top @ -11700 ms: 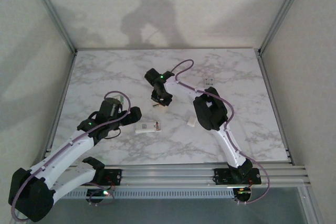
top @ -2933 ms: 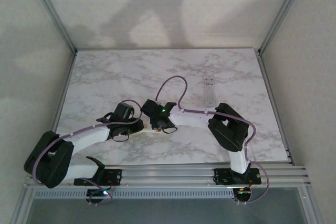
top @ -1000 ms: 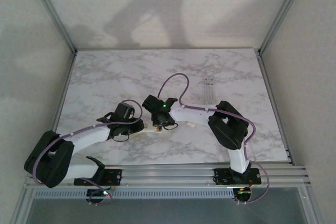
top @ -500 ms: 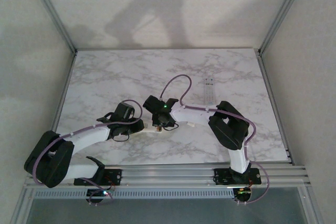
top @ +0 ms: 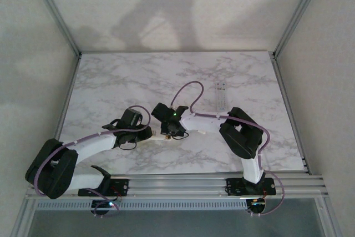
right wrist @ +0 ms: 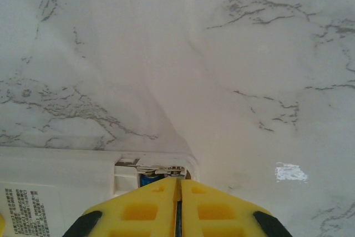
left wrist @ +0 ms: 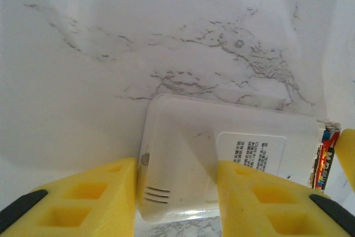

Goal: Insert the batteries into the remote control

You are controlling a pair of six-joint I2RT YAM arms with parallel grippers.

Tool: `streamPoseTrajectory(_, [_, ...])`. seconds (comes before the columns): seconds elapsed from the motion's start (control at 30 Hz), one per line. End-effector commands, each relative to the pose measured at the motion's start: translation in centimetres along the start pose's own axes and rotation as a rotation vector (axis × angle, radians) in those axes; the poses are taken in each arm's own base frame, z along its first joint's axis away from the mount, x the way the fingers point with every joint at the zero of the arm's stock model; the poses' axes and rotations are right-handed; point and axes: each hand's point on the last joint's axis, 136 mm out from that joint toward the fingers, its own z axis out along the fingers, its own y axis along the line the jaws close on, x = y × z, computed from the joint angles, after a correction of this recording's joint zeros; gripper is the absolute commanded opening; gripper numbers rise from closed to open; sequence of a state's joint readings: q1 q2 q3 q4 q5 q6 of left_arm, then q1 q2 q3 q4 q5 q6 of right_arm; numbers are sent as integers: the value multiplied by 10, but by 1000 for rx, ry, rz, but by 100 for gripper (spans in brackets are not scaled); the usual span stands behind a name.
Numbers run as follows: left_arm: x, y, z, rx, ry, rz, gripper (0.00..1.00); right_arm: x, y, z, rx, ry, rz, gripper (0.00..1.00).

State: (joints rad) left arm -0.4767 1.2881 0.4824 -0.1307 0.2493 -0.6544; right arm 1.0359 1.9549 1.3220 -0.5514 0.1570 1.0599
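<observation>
From above, the right gripper (top: pixel 166 134) is easing slightly nearer over the remote (top: pixel 157 135) on the counter (top: pixel 111 81). The left gripper (left wrist: pixel 176 195) is still over that remote (left wrist: pixel 222 159). The right gripper (right wrist: pixel 178 192), fingers together, is pressing by the battery (right wrist: pixel 147 180) in the open compartment, so loading is nearly finishing.

colours on the marble table

the table (top: pixel 111 81) is white marble with grey veins. the remote control (left wrist: pixel 222 159) under the fingers in the left wrist view is white, with a white label printed in dark text; a battery (left wrist: pixel 323 162) at its right edge shows red, blue and dark stripes. the fingers (left wrist: pixel 83 198) of the left gripper are yellow, as are the right gripper's fingers (right wrist: pixel 144 206). a second remote (top: pixel 221 95) farther back is pale grey-white. the arms are white and black with purple cables.
</observation>
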Motion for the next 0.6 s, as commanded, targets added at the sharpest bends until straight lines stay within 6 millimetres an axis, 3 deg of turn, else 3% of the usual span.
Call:
streamPoseTrajectory(0.0, [15,2,3,-9,49,14,43,24,-14,2,65,81,-55,11])
streamPoseTrajectory(0.23, [11,0,1,-10,35,14,50,3,2,-32,9,19,-80,16])
streamPoseTrajectory(0.57, [6,0,-5,-17,7,12,57,4,19,-33,-47,40,-95,11])
